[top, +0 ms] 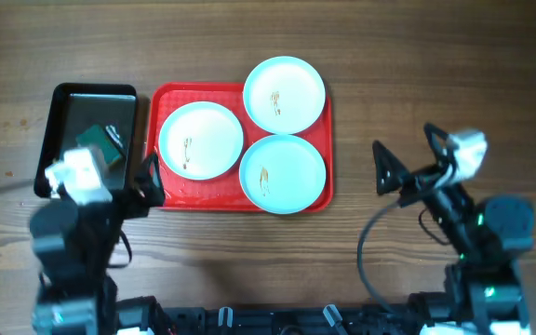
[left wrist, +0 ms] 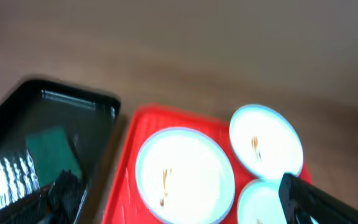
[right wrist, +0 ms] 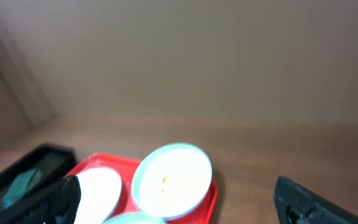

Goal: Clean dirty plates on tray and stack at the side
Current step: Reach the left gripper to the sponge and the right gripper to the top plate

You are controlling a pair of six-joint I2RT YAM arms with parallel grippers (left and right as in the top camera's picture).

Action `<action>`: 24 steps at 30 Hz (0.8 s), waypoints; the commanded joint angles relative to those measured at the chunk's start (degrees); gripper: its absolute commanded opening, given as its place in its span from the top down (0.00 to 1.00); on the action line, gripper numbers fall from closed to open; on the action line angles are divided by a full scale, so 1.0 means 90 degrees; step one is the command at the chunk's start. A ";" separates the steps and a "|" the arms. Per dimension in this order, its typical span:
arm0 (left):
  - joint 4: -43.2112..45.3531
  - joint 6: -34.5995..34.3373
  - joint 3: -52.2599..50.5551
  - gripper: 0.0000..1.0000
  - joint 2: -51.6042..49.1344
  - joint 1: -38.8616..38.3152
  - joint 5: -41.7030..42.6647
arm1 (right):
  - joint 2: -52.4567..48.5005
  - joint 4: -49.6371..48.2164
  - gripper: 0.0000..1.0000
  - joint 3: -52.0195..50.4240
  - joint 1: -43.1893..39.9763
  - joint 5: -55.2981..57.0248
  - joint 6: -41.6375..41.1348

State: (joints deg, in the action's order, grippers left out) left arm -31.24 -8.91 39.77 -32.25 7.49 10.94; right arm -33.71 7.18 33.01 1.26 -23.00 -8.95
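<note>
Three pale mint-white plates lie on the red tray (top: 170, 191): one at the left (top: 200, 140), one at the back right (top: 285, 95), one at the front right (top: 283, 174). Each has a small yellowish-brown smear in its centre. In the left wrist view the left plate (left wrist: 185, 174) and back plate (left wrist: 266, 140) show on the red tray (left wrist: 126, 180). In the right wrist view the back plate (right wrist: 173, 179) sits on the tray (right wrist: 98, 163). My left gripper (top: 150, 181) is open at the tray's left front edge. My right gripper (top: 406, 160) is open, right of the tray above the table.
A smaller black glossy tray (top: 63, 116) stands left of the red tray and holds a green sponge (top: 99, 141); it also shows in the left wrist view (left wrist: 17, 137). Bare wooden table (top: 417, 74) surrounds the trays.
</note>
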 commanded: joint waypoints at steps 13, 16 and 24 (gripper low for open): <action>-0.2871 -0.0063 0.3325 0.00 -0.5277 -0.0034 0.0449 | -0.4357 0.3628 0.00 0.3946 -0.0022 -0.0959 0.0843; -0.2781 -0.0107 0.3325 0.00 -0.5875 -0.0034 0.0595 | -0.4879 0.3167 0.01 0.3946 0.0223 -0.1239 0.0578; -0.2370 -0.1137 0.3701 0.00 -0.5782 0.0221 -0.1015 | -0.6783 0.3626 0.07 0.5671 0.2086 -0.0240 -0.0083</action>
State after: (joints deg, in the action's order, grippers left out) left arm -53.30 -14.68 70.30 -86.24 7.88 9.61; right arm -87.90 37.43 74.39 15.09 -29.41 -5.98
